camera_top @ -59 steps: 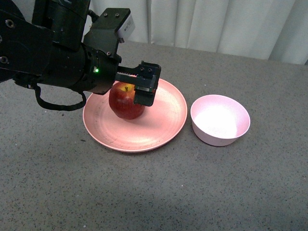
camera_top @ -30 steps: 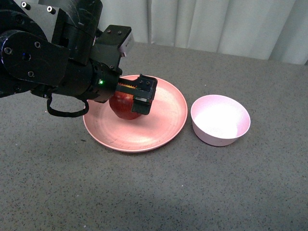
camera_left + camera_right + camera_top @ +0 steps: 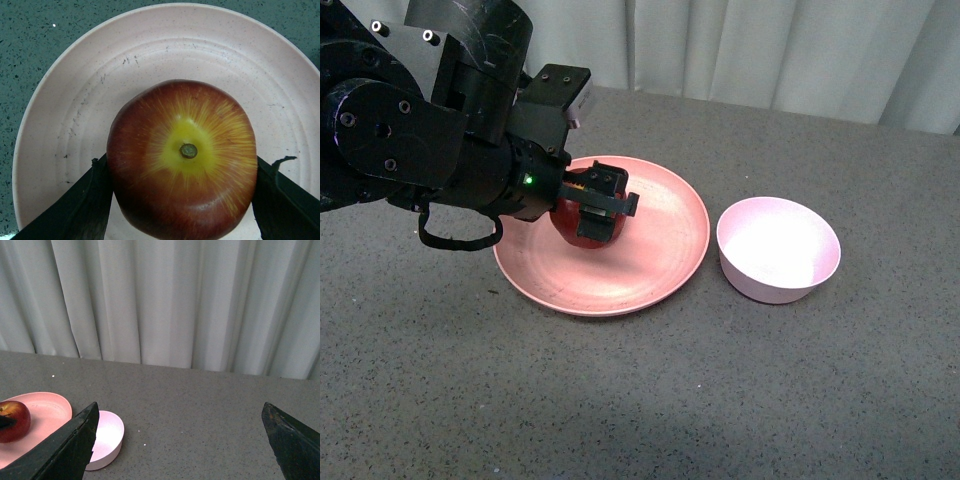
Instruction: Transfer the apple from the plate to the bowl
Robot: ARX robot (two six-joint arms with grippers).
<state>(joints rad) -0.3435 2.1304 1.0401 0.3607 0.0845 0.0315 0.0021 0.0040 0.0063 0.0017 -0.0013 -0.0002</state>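
The dark-red apple (image 3: 582, 226) sits on the salmon-pink plate (image 3: 660, 250), left of its middle. My left gripper (image 3: 595, 205) is closing on the apple from above, a black finger on each side. The left wrist view shows the apple (image 3: 182, 160) stem up with a yellow patch, between two dark fingers (image 3: 75, 210), on the plate (image 3: 75, 100). The pale pink bowl (image 3: 778, 248) stands empty to the right of the plate. My right gripper (image 3: 180, 445) is open and empty, off to the side; its view shows the apple (image 3: 14, 420), plate (image 3: 45, 412) and bowl (image 3: 106, 437) far off.
Everything stands on a grey speckled tabletop (image 3: 650, 400). A pale pleated curtain (image 3: 770, 50) hangs behind the table's far edge. The bulky black left arm (image 3: 410, 140) hangs over the left side of the plate.
My left gripper has come down over the apple and its fingers are closing on it. The apple stays on the plate. The bowl has not moved.
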